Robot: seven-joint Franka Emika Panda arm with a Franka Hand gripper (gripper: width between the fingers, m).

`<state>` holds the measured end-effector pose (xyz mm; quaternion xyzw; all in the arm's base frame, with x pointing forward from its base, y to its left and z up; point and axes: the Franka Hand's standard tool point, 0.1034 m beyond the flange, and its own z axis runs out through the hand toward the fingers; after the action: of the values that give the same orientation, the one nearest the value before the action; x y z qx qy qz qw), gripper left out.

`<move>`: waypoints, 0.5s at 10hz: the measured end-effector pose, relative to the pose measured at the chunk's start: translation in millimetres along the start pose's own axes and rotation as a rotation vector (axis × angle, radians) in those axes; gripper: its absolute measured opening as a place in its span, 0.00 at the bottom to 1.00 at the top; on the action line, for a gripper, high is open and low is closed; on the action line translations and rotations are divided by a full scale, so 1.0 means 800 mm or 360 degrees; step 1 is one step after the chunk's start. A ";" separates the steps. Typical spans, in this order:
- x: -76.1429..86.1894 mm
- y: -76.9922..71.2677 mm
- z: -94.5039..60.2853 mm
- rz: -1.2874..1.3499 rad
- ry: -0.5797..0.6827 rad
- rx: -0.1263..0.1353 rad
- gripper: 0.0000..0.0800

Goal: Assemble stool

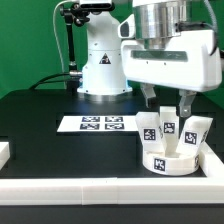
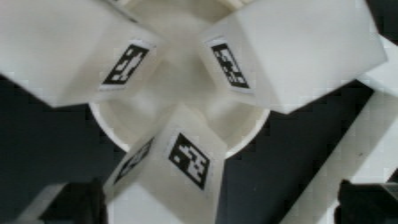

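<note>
While tool [image 1: 176,103] straddles middle leg [image 1: 169,126], grip open; seat [image 1: 166,160] below

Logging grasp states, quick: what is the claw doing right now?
Claw: fingers straddle a stool leg on the seat; it is not clamped.

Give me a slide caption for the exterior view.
Gripper lowered among three legs standing on the round seat, beside the marker board.

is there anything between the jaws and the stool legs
Nothing visible does. The gripper hangs directly over the legs standing on the round seat, with its jaws down among the leg tops.
</note>
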<state>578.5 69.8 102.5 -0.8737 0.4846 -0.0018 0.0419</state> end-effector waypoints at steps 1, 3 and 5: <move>0.002 -0.001 -0.001 -0.0233 0.0034 -0.0026 0.81; 0.007 -0.002 -0.003 -0.0627 0.0038 -0.0031 0.81; 0.010 0.001 -0.003 -0.0894 0.0036 -0.0037 0.81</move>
<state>581.7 62.7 104.3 -0.9741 0.2239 -0.0174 0.0243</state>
